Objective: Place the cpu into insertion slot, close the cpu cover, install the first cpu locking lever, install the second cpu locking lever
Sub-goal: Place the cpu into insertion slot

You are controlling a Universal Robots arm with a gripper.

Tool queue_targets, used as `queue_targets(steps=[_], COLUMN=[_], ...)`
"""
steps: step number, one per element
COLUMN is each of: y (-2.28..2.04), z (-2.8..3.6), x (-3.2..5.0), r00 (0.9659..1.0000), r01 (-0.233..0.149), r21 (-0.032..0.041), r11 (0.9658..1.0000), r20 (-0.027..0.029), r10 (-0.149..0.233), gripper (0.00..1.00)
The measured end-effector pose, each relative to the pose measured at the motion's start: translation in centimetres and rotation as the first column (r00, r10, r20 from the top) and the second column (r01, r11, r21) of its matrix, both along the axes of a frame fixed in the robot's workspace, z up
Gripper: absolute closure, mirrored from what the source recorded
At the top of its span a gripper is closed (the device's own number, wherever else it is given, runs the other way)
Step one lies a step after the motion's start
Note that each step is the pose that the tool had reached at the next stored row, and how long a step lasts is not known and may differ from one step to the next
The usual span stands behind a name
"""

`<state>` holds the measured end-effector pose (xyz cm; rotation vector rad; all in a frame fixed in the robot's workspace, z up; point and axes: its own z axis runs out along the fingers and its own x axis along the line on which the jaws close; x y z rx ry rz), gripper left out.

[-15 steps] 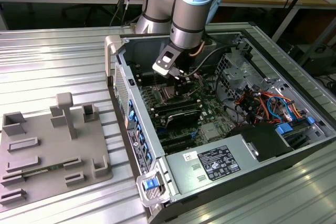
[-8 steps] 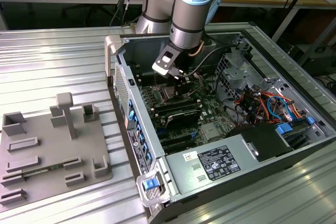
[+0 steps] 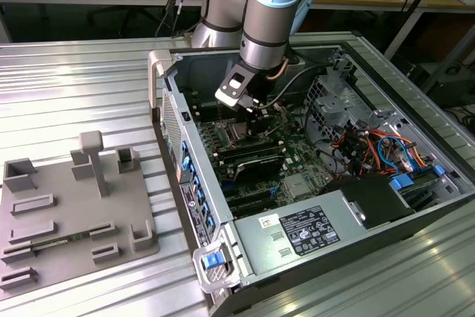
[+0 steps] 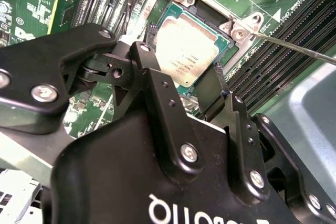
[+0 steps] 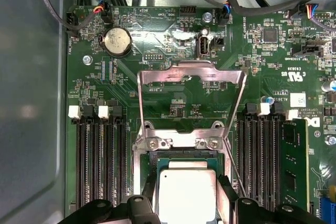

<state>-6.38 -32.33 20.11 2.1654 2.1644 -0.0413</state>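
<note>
The cpu, silver top face up, lies flat in the insertion slot on the green motherboard inside the open computer case. My gripper is down over it, its two black fingers pressed against opposite edges of the chip. The first wrist view shows the same hold, with the cpu between the finger ends. The cpu cover is swung open and stands up behind the slot on its hinge. A thin wire locking lever sticks out free beside the slot. In the exterior view the gripper hangs low over the board.
Long black memory slots flank the socket on both sides. Case walls, cables and a power supply ring the board. A grey fixture plate lies on the metal table at the exterior view's left.
</note>
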Motion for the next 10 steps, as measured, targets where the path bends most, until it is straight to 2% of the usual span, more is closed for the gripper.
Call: queue_targets(steps=[10], y=[0.06], z=[-0.11], x=[0.1], r00=[1.0], r01=[0.0], r21=[-0.0002], r11=[1.0], r20=[-0.0002], r10=[0.0], gripper=[0.46])
